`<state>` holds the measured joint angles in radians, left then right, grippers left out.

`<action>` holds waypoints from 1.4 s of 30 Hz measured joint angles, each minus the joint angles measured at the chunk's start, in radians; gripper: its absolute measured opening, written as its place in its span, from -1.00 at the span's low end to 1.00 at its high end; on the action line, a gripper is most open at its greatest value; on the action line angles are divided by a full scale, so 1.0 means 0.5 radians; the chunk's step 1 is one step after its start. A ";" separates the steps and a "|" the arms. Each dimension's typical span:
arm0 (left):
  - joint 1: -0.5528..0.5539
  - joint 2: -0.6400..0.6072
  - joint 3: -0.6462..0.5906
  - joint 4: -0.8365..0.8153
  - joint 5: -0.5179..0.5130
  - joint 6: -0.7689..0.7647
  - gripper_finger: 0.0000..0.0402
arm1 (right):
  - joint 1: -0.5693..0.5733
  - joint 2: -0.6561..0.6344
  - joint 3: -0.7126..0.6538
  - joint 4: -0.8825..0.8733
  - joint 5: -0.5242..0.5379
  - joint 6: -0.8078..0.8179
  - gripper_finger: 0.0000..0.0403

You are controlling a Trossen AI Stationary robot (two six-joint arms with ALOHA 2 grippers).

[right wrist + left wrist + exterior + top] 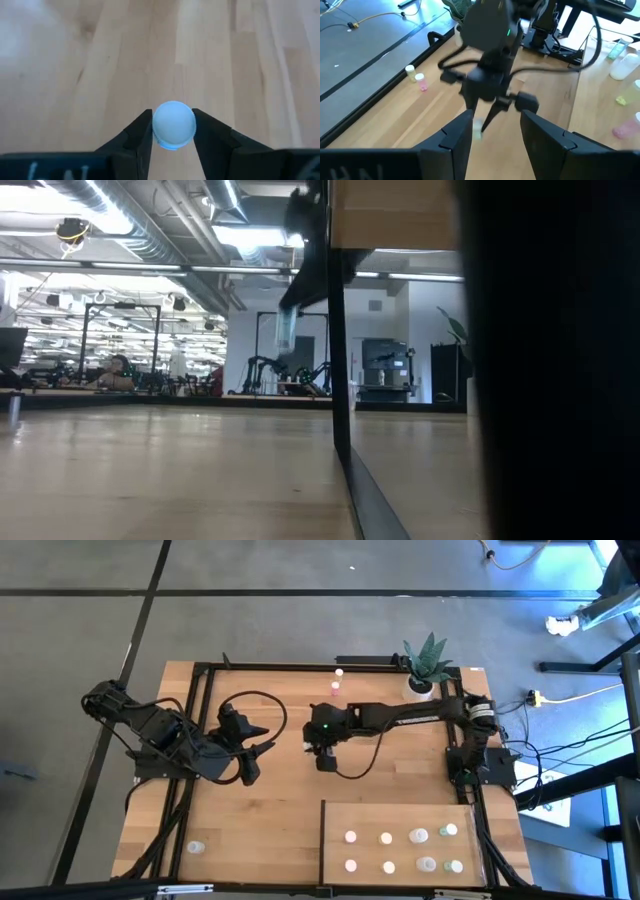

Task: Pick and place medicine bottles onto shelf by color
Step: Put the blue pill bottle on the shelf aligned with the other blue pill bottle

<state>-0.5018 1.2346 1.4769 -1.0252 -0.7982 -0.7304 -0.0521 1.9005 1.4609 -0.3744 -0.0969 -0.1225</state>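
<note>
**Bottle in hand, shelf waiting at five o'clock**

The right gripper (326, 762), hanging over the middle of the tabletop (280, 830), has its fingers clamped on a small bottle with a pale blue-white cap (173, 125), held upright and clear of the wood, its long axis pointing straight down. From that claw the shelf (336, 815) lies toward five o'clock in the overhead view, near the table's front right corner, where eight bottles stand in two rows; the right arm is plainly the nearer one to it. The left gripper (250, 772) waits at about nine o'clock from the carried bottle, its fingers apart and holding nothing. Two more bottles (338, 680) stand at the far edge, toward twelve o'clock, and one at the front left corner.
</note>
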 joint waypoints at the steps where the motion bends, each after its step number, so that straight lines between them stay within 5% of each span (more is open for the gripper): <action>1: 0.000 0.000 0.000 0.001 -0.001 0.000 -0.21 | 0.000 -0.042 0.000 -0.032 0.009 0.033 -0.35; 9: 0.000 0.002 0.000 -0.004 -0.001 0.000 -0.21 | 0.028 -0.450 0.002 -0.489 0.206 0.247 -0.35; 19: -0.004 0.025 -0.001 0.000 0.019 -0.001 -0.21 | 0.260 -0.927 0.002 -0.845 0.206 0.175 -0.35; 42: -0.085 0.139 -0.001 0.241 0.158 0.170 -0.21 | 0.789 -1.431 0.002 -1.452 0.026 0.124 -0.35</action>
<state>-0.5442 1.3043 1.4765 -0.9047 -0.7192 -0.6456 0.3425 1.1850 1.4620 -1.1007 -0.0837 -0.0608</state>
